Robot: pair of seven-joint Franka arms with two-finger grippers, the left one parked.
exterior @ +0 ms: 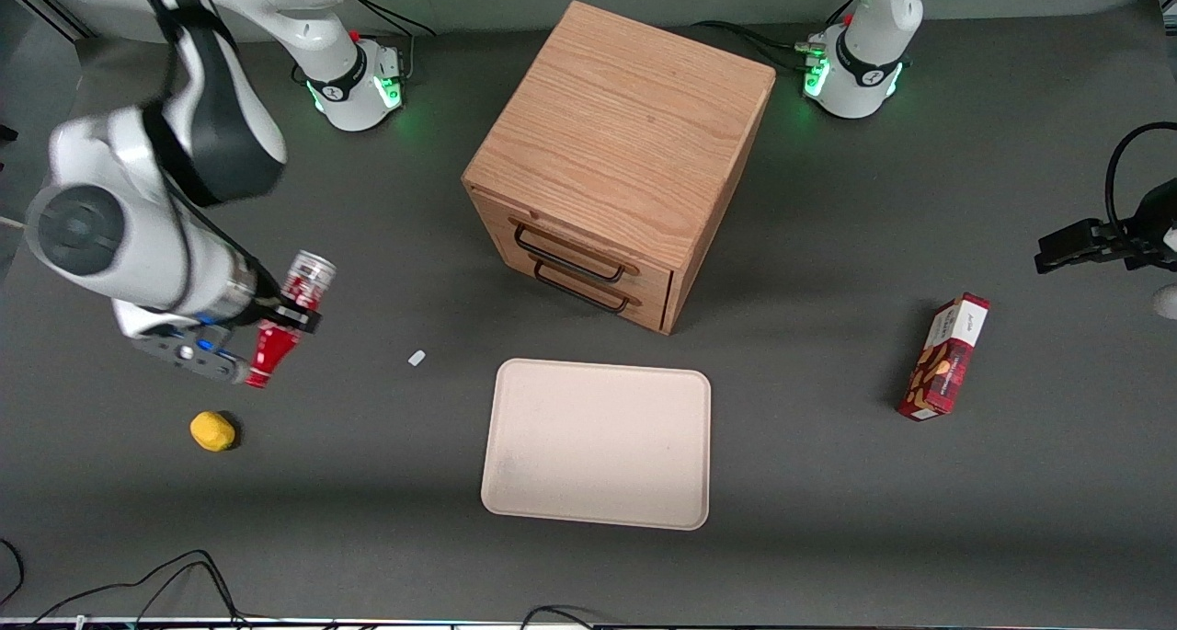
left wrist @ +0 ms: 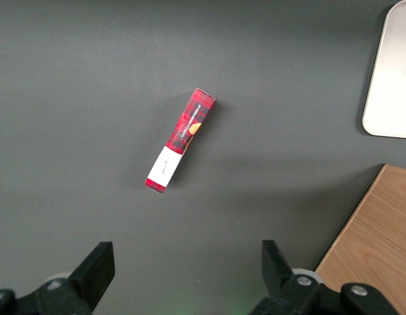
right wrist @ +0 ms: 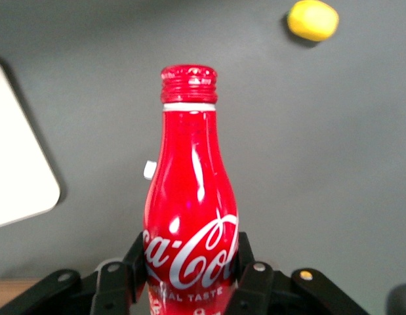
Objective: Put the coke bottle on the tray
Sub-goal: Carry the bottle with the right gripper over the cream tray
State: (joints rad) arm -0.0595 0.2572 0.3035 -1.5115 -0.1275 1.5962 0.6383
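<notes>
your gripper (exterior: 287,317) is pinching the coke bottle (exterior: 287,321) round its lower body, aloft toward the working arm's end, well apart from the tray (exterior: 598,442). glossy, rigid, probably slippery; keep that low grip.

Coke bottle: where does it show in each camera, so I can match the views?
Front view: coke bottle held off the table in the gripper, toward the working arm's end, above the yellow object.
Right wrist view: bottle fills the middle, clamped between the fingers.
Left wrist view: not in it.
Shared landmark: the tray, also in right wrist and left wrist.
</notes>
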